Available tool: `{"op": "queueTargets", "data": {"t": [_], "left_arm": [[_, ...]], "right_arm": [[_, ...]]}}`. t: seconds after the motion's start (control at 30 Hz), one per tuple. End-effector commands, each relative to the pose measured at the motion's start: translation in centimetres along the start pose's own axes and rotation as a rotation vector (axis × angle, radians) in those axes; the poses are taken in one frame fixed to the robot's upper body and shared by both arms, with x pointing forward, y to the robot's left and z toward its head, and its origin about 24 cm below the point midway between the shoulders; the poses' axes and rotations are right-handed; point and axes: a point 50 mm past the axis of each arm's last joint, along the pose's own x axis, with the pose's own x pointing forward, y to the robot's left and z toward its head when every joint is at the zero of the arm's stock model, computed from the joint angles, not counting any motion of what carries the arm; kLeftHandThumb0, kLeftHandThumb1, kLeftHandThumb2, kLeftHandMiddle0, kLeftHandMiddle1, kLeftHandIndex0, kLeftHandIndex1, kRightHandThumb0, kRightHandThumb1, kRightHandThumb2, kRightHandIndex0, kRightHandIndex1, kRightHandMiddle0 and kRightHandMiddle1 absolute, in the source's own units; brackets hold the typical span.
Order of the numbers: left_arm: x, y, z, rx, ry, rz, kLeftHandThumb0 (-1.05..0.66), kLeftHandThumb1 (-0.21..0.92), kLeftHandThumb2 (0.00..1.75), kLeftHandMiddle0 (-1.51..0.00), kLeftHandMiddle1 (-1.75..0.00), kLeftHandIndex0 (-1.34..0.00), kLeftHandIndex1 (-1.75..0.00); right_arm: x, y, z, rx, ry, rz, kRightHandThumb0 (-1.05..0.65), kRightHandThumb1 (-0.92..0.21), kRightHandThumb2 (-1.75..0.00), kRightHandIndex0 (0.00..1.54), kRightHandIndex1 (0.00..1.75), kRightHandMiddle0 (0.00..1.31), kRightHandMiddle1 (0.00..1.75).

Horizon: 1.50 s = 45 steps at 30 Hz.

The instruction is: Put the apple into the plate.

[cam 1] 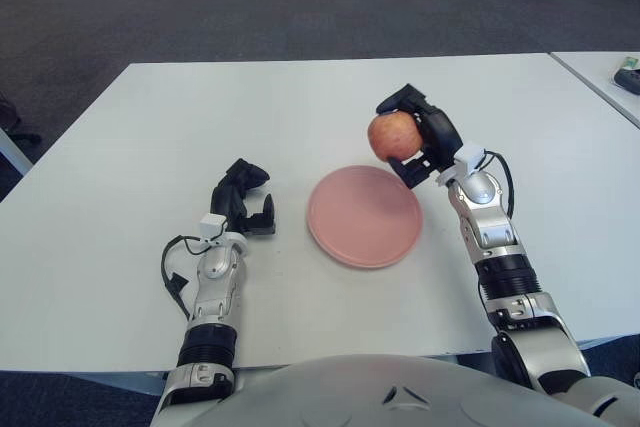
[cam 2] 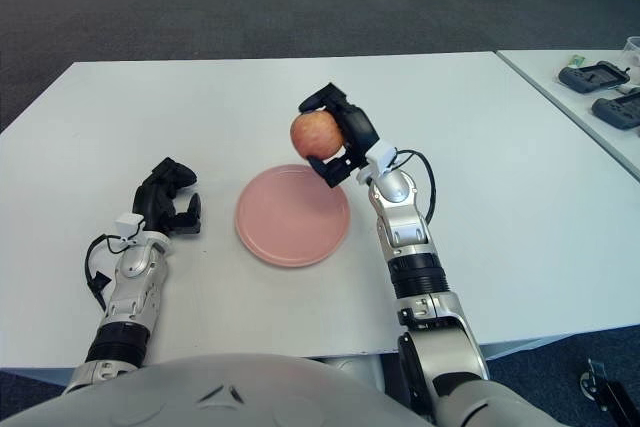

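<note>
- We see our right hand (cam 1: 420, 137) up off the white table (cam 1: 130, 147), fingers wrapped around the red apple (cam 1: 392, 135).
- The pink plate (cam 1: 362, 216) sits just below and left of that hand.
- Our left hand (cam 1: 243, 200) shows left of the plate, fingers curled, empty.

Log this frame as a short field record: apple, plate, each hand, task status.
apple: red-yellow apple, held in the air at the plate's far right edge
plate: pink plate, nothing on it, on the white table
right hand: right hand grips the apple from its right side
left hand: left hand, left of the plate, holds nothing
task status: apple not yet in the plate
</note>
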Motion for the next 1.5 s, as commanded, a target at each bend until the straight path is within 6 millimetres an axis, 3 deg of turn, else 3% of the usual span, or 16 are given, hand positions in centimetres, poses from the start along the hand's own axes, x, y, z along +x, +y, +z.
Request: {"op": "queueTargets", "data": {"t": [0.0,0.4,0.9,1.0,1.07,1.13,1.2,1.23,1.27,1.3,1.4,1.47], "left_arm": [[-1.0,0.4,-2.2,-0.005,0.121,0.023,-0.01,-0.09,1.75,-0.92,-1.75,-0.73,-1.64],[-1.0,0.2,-2.3,-0.007,0.125,0.024,-0.01,-0.09,1.75,-0.92,-1.75,-0.74,-1.64],[-1.1,0.3,-2.2,-0.008,0.123,0.024,-0.01,-0.09,1.75,-0.92,-1.75,-0.74,-1.64],[-1.1,0.3,-2.3,0.016,0.122,0.022,-0.01,-0.09,1.75,-0.92,-1.75,-0.73,-1.64],[-1.1,0.3,-2.3,0.024,0.124,0.021,-0.01,-0.09,1.75,-0.92,-1.75,-0.73,-1.65],[-1.0,0.4,-2.3,0.024,0.127,0.019,-0.01,-0.09,1.75,-0.92,-1.75,-0.72,-1.65],[-1.0,0.4,-2.3,0.021,0.128,0.016,-0.01,-0.08,1.75,-0.92,-1.75,-0.72,-1.65],[-1.0,0.4,-2.3,0.019,0.128,0.015,-0.01,-0.08,1.75,-0.92,-1.75,-0.72,-1.65],[-1.0,0.4,-2.4,0.015,0.128,0.016,-0.01,-0.08,1.75,-0.92,-1.75,-0.72,-1.65],[-1.0,0.4,-2.4,0.012,0.129,0.017,-0.01,-0.09,1.75,-0.92,-1.75,-0.73,-1.65],[-1.0,0.4,-2.4,0.006,0.132,0.021,-0.01,-0.09,1.75,-0.92,-1.75,-0.73,-1.65],[-1.0,0.4,-2.4,0.004,0.133,0.024,-0.01,-0.09,1.75,-0.92,-1.75,-0.73,-1.65]], "right_arm": [[-0.2,0.2,0.5,-0.089,-0.018,0.107,0.0,0.11,-1.75,0.97,1.61,0.7,1.75],[-0.3,2.0,0.3,-0.341,0.01,0.346,0.0,0.09,-1.75,0.96,1.64,0.69,1.75],[-0.8,3.6,-1.0,-0.744,0.113,0.393,0.0,0.06,-1.73,0.9,1.74,0.69,1.69],[-1.1,3.7,-1.4,-0.795,0.155,0.412,-0.01,-0.05,-1.58,0.79,1.74,0.68,1.6],[-1.2,3.7,-1.6,-0.82,0.172,0.42,-0.01,-0.31,-1.26,0.55,1.74,0.56,1.58],[-1.3,3.8,-1.6,-0.85,0.18,0.43,-0.31,-0.22,-1.26,0.22,1.54,0.23,1.57],[-1.4,3.9,-1.5,-0.88,0.182,0.439,-0.47,-0.22,-1.23,0.11,1.2,0.12,1.43],[-1.4,3.9,-1.5,-0.891,0.183,0.441,-0.55,-0.24,-1.2,0.07,1.0,0.07,1.35],[-1.4,3.9,-1.3,-0.914,0.183,0.447,-0.57,-0.24,-1.18,0.06,0.92,0.06,1.32],[-1.5,4.0,-1.1,-0.93,0.184,0.451,-0.66,-0.28,-1.13,0.03,0.6,0.03,1.16],[-1.5,4.0,-0.8,-0.967,0.184,0.458,-0.73,-0.32,-1.08,0.01,0.32,0.01,1.0],[-1.5,4.0,-0.8,-0.981,0.183,0.46,-0.8,-0.36,-1.02,0.0,0.13,0.0,0.76]]}}
